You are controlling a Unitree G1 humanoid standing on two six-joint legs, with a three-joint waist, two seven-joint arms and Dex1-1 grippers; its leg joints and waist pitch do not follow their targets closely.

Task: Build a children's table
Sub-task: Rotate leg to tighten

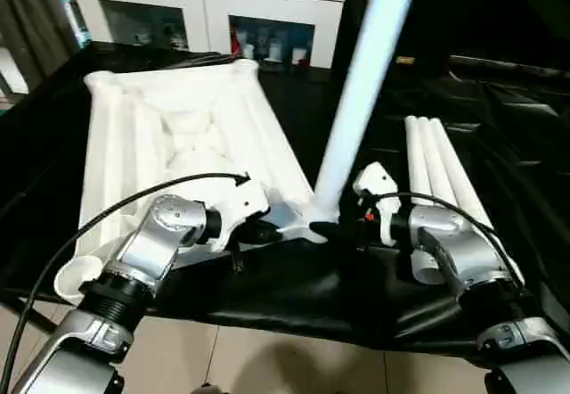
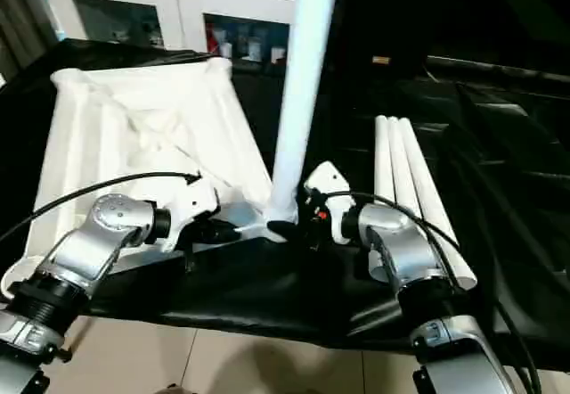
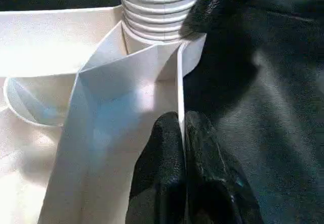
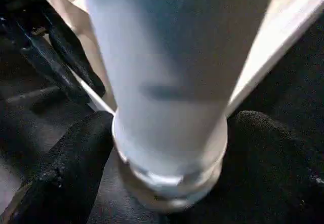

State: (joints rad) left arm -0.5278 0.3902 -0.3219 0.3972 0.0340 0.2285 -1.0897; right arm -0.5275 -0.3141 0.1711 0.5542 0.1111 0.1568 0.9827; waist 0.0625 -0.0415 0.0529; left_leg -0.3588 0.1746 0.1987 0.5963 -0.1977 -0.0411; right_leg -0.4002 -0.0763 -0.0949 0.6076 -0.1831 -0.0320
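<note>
Lying ribbed side up on black-draped worktop (image 1: 294,296): white tabletop (image 1: 178,135). One leg (image 1: 361,82) upright in near corner socket (image 3: 167,57). Left pincer (image 3: 183,133) clamped shut on tabletop edge rib beside socket. Right pincer (image 4: 167,148) spread wide around leg base, apparently touching; firm grip not confirmed. Three spare legs (image 1: 441,176) side by side at right.

Smooth, faintly glossy plastic is being shown by the white ribbed rectangular table panel (image 1: 178,127); shiny black sheeting lies creased beneath it.
</note>
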